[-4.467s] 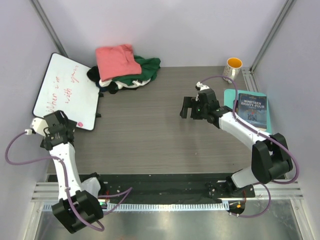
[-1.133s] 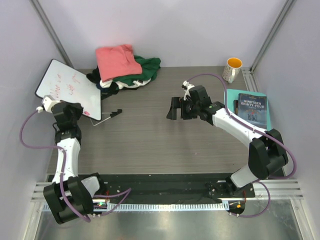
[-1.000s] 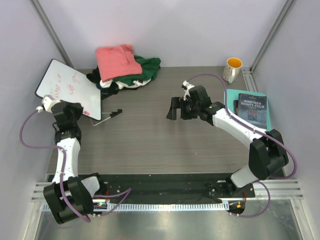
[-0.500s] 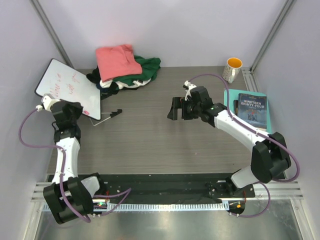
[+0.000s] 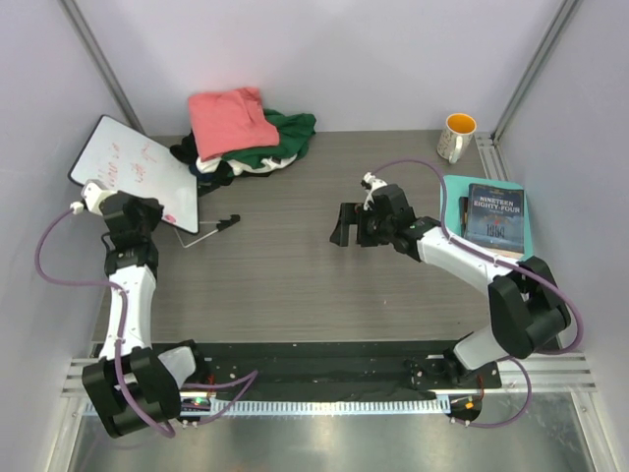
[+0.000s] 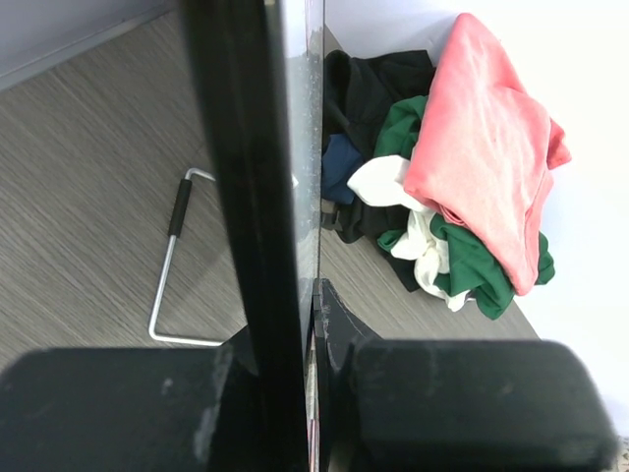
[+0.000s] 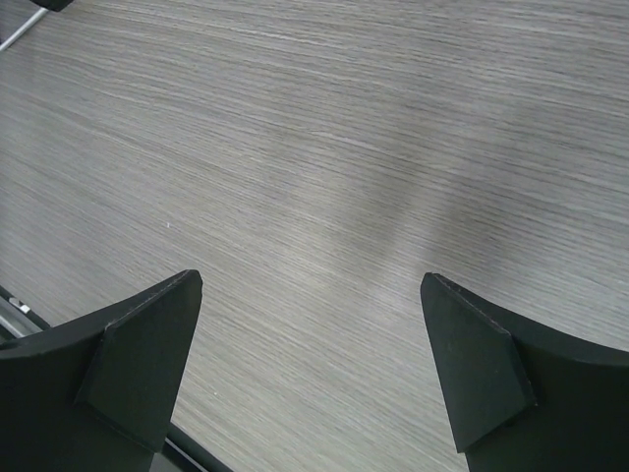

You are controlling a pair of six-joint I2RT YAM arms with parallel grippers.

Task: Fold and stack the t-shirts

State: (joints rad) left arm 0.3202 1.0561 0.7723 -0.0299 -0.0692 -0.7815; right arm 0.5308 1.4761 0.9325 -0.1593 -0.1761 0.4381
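Slippage worries us: our left claw [image 5: 138, 207], clamped on the tilted white red-lettered board [image 5: 123, 162] at left, could drop it onto the unfolded pink, green, white and black cloth t-shirts [image 5: 241, 128] heaped upper left. Our right claw [image 5: 345, 225] gapes mid-frame.

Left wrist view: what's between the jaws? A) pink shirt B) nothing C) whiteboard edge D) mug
C: the whiteboard runs edge-on up between the jaws of the left gripper, while the pink shirt lies on the pile beyond.
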